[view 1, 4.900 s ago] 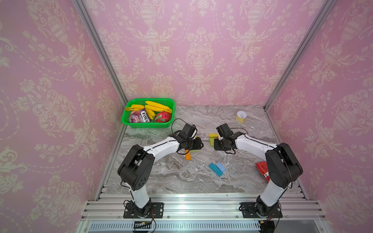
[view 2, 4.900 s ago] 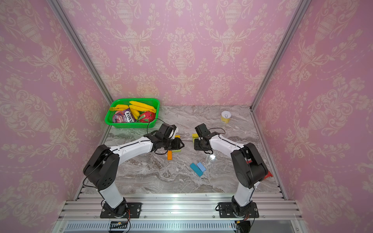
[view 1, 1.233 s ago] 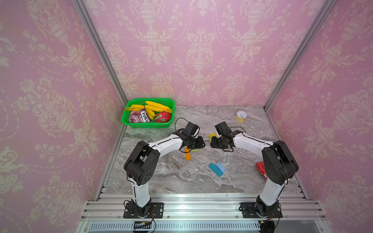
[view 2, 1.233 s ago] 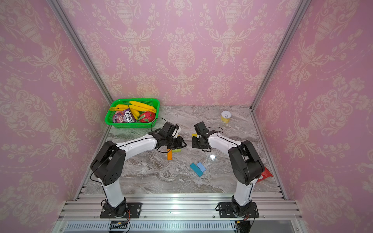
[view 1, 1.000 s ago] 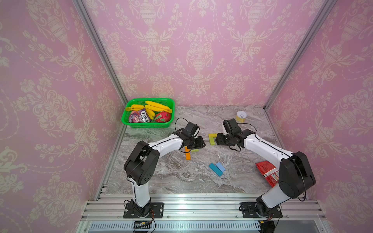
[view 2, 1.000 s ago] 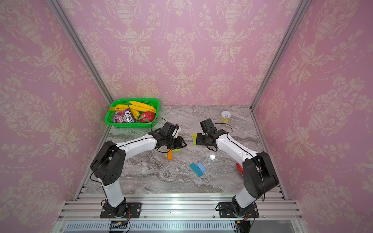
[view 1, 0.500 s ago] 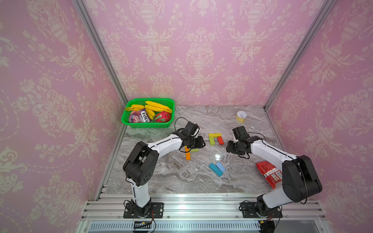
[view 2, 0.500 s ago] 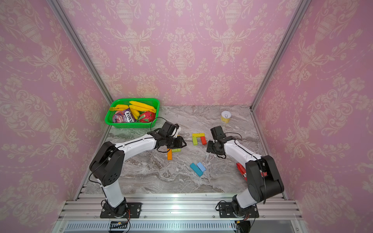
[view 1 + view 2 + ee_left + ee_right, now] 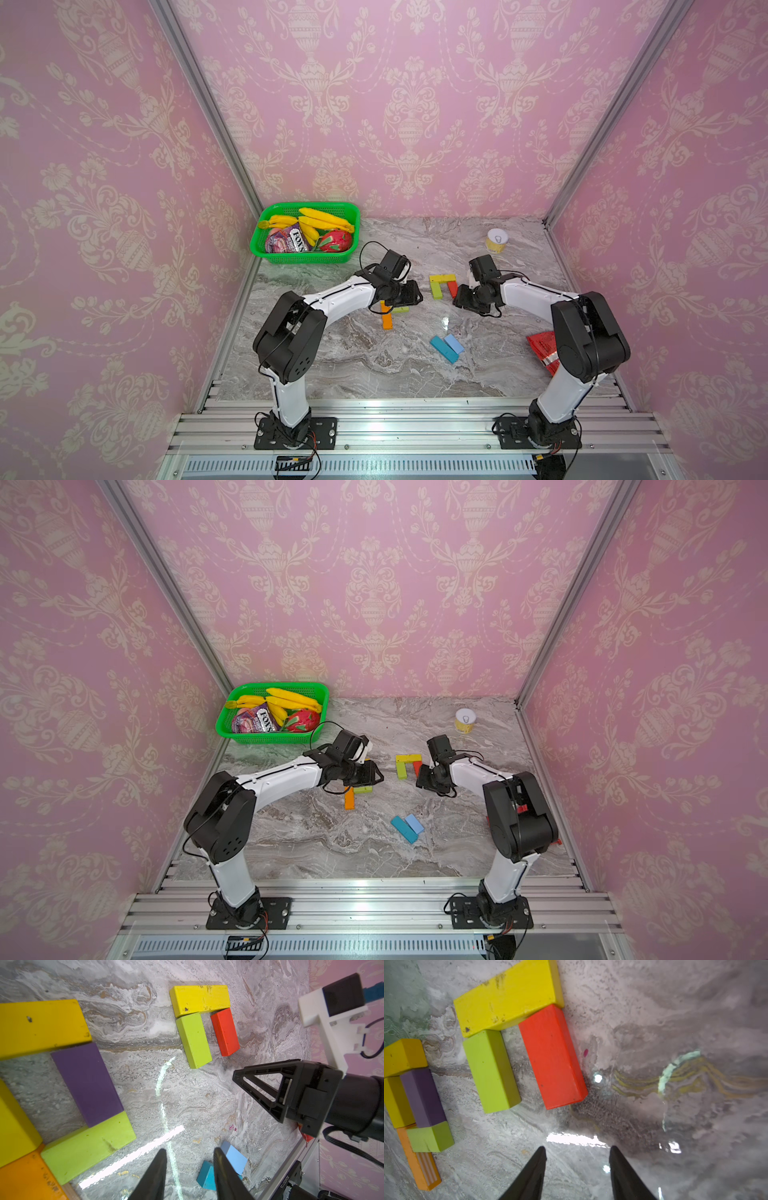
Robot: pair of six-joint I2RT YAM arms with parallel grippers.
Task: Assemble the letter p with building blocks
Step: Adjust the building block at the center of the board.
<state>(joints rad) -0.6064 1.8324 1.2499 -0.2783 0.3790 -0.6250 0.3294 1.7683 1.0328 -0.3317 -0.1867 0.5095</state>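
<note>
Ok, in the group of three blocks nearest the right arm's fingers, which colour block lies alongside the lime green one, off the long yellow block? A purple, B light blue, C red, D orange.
C: the red block lies beside the lime green block with a gap between them, each with one end at the long yellow block.

My left arm (image 9: 345, 297) and right arm (image 9: 536, 293) are white shells with black joints; behind the right pincer (image 9: 236, 1074), black and trussed, sits a white bracket (image 9: 324, 1020) (black cable (image 9: 353, 1148) trailing).
</note>
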